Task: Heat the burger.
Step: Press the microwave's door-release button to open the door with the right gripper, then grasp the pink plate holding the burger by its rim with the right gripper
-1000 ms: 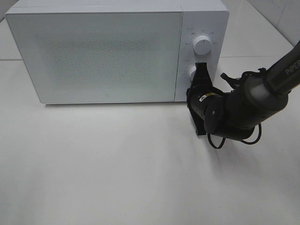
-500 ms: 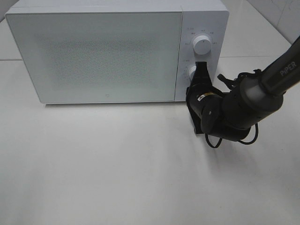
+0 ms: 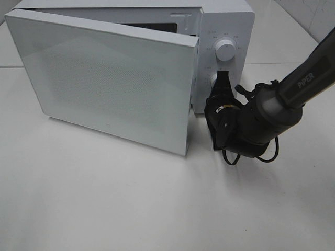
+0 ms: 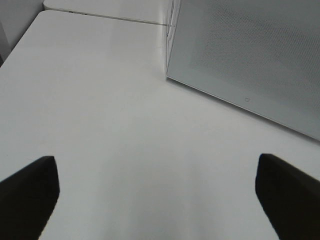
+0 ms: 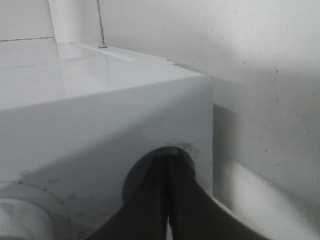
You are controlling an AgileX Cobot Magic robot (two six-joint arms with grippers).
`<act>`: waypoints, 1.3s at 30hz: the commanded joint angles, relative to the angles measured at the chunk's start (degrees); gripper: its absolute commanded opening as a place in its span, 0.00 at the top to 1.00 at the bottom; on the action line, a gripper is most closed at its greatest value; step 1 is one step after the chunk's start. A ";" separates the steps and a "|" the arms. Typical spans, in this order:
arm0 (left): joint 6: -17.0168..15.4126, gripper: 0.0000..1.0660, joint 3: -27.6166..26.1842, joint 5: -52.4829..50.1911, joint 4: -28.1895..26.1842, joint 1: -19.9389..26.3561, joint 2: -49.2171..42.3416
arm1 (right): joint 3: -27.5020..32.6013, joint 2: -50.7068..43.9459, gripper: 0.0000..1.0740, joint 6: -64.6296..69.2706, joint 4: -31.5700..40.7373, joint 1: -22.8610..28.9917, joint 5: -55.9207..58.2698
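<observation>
The burger is not in view. The white microwave [image 3: 227,23] stands at the back of the table. Its door [image 3: 104,78] hangs partly open, swung out toward the front, and the slit of interior that shows is dark. My right gripper [image 3: 222,79] is shut, its tips pressed against the lower knob [image 3: 214,79] on the control panel. In the right wrist view the closed fingertips [image 5: 168,162] touch the microwave's panel [image 5: 100,115]. My left gripper [image 4: 155,200] is open and empty above the table, facing the door [image 4: 250,50].
The upper knob [image 3: 225,49] sits above my right gripper. The open door juts out over the white table [image 3: 131,209] in front of the microwave. A tiled wall [image 3: 314,15] stands at the back right.
The microwave door was shut and has sprung open, swinging out toward the front. My right gripper has stayed at the lower knob, shifting slightly left.
</observation>
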 commanded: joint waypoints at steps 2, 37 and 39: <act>0.11 0.06 0.00 -0.46 -0.06 0.00 -0.23 | -6.53 -0.29 1.00 -1.09 -6.25 -2.58 -14.15; 0.11 0.06 0.00 -0.46 -0.06 0.00 -0.23 | 13.69 -17.53 1.00 -14.38 -4.01 -0.34 14.44; 0.11 0.06 0.00 -0.46 -0.06 0.00 -0.23 | 14.32 -19.54 1.00 -19.31 -4.01 -0.52 17.59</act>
